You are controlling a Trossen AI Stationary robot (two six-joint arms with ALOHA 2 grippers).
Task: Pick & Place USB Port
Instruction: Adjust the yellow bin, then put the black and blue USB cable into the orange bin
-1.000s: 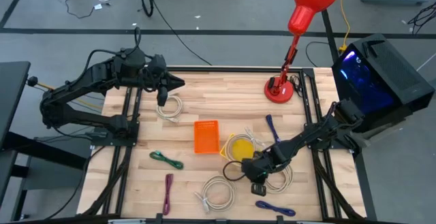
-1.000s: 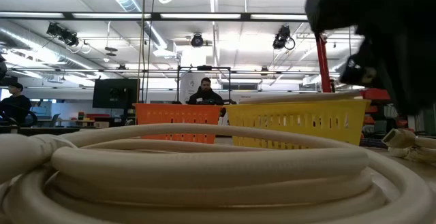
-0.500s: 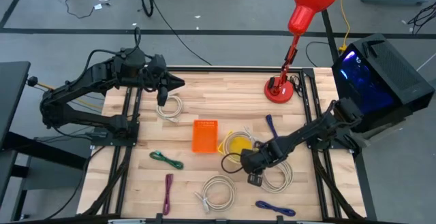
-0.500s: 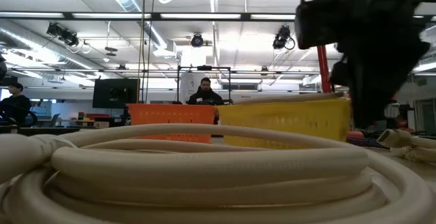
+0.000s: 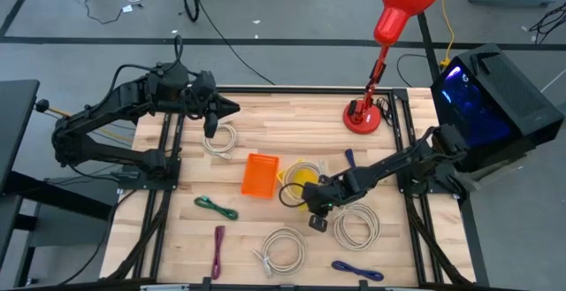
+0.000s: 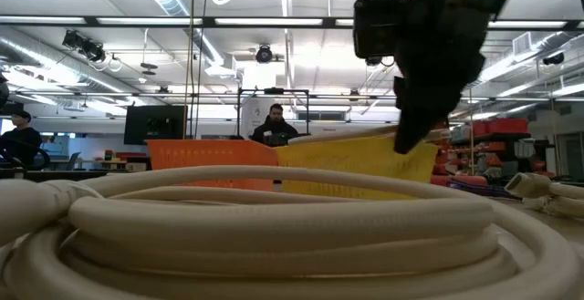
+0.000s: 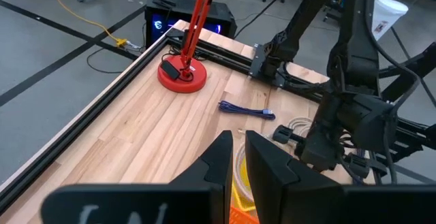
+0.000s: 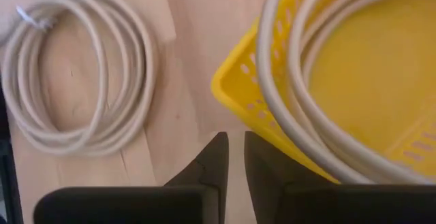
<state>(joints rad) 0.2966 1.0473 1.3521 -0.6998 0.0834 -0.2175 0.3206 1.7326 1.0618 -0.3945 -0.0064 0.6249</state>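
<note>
1. My right fingers (image 8: pixel 214 159) are drawn together with only a slit between them. I judge them closed on nothing. The wrist view shows nothing between them.
2. In the high view, a loop of the arm's own wiring hangs out beside the right gripper (image 5: pixel 320 204) on the orange-basket side.
3. The right gripper hovers over the near corner of the yellow perforated plastic basket (image 8: pixel 235 94), mid-table. It sits half over the rim and half over bare wood.
4. A cream cable (image 8: pixel 286 81) already curls inside the yellow basket along its wall.
5. Step in hand, as I read it: pick up a cable, carry it in and drop it. To do that well:
   - Move further over the basket's floor before letting go, not over the rim.
   - Keep height so the cable clears the wall.
   - Lower, then part the fingers.
6. Risk: the cable may catch on the rim or drag the basket. Slack may also spill onto the wooden slat table (image 5: pixel 265 123).
7. A cream coiled cable (image 8: pixel 75 81) lies on the table just beside the basket, so I should avoid snagging it.
8. The orange plastic basket (image 5: pixel 259 176) sits beside the yellow one, tilted.
9. The left gripper (image 5: pixel 212 118) waits at the back left of the table with its fingers together, holding nothing.
</note>
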